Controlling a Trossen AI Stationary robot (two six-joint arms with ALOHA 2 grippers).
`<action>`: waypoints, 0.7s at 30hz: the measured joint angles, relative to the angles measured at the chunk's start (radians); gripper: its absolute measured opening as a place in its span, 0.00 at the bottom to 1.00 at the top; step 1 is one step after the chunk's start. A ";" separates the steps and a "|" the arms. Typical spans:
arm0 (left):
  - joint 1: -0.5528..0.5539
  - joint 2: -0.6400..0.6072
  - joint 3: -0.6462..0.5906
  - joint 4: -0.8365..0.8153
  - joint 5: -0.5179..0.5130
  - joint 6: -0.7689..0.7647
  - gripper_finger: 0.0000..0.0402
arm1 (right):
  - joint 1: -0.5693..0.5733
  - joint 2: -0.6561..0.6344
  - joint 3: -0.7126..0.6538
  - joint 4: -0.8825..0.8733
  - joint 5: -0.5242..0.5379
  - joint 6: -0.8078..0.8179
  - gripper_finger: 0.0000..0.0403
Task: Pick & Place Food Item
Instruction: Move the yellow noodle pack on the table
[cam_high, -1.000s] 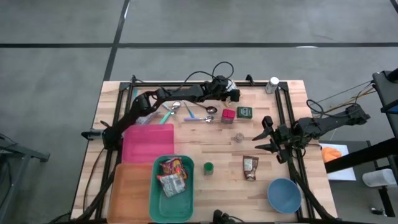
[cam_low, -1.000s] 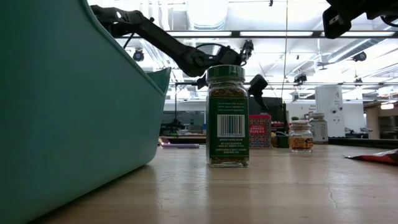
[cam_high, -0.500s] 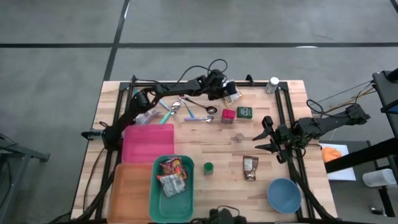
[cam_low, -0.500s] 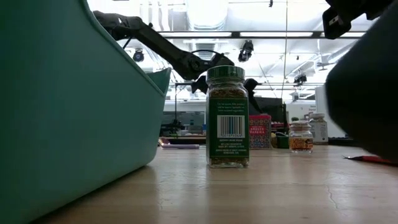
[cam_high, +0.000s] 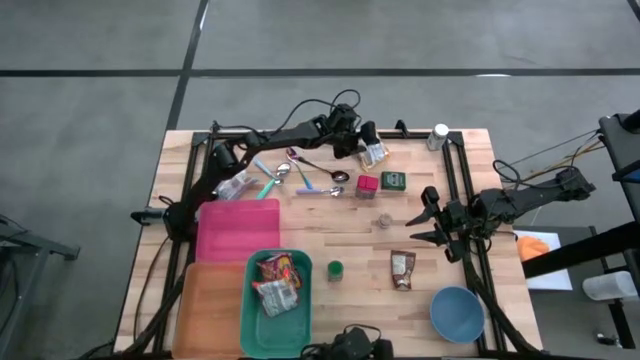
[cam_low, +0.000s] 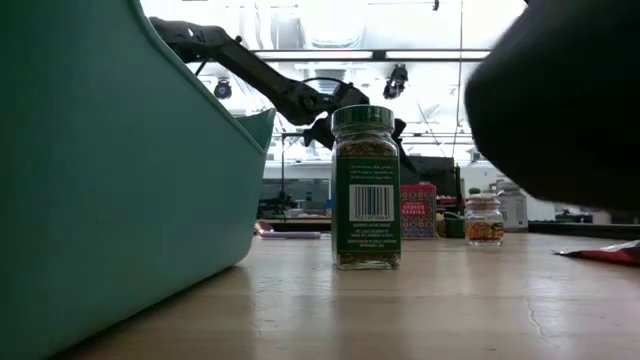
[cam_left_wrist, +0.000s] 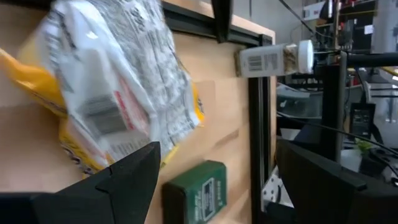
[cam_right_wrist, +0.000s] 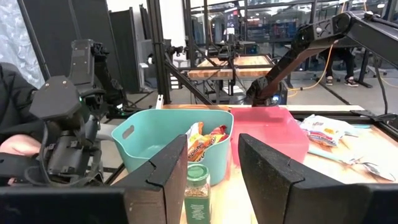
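A white and yellow snack bag (cam_high: 376, 154) lies on the wood near the table's far edge, large and blurred in the left wrist view (cam_left_wrist: 112, 87). My left gripper (cam_high: 368, 146) is at it, open, rolled onto its side. One finger (cam_left_wrist: 124, 180) stands in front of the bag's lower edge, and the gap between the fingers looks onto bare wood and a green tin (cam_left_wrist: 199, 193). My right gripper (cam_high: 428, 216) waits open and level over the right rail. My left gripper comes at the snack bag slanting down from the table's left. One finger overlaps the bag's lower edge (cam_left_wrist: 93, 163) in the wrist view. I cannot tell whether it touches the bag. Nothing sits between the two fingers.
A teal bin (cam_high: 250, 320) with snack packs, a pink tray (cam_high: 238, 228) and an orange tray (cam_high: 205, 310) fill the near left. Spoons (cam_high: 310, 175), a red tin (cam_high: 367, 184), small jars (cam_high: 335, 269), a brown packet (cam_high: 402, 268), a blue bowl (cam_high: 457, 312). A person (cam_right_wrist: 15, 124) stands by the near edge.
My left arm has swung toward the table's far edge and its wrist has rolled, with the gripper staying open by the snack bag. A dark blurred shape has come into the low view from the right and now covers its upper right.
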 joint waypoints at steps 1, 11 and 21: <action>0.001 -0.003 0.000 -0.012 0.000 0.008 0.79 | 0.000 0.000 0.000 0.000 0.000 0.000 0.35; 0.000 -0.044 0.153 -0.391 -0.049 0.150 0.79 | 0.000 0.000 0.000 0.000 0.000 0.000 0.35; 0.009 -0.041 0.227 -0.574 -0.125 0.216 0.78 | 0.000 0.002 0.000 0.000 0.000 0.000 0.35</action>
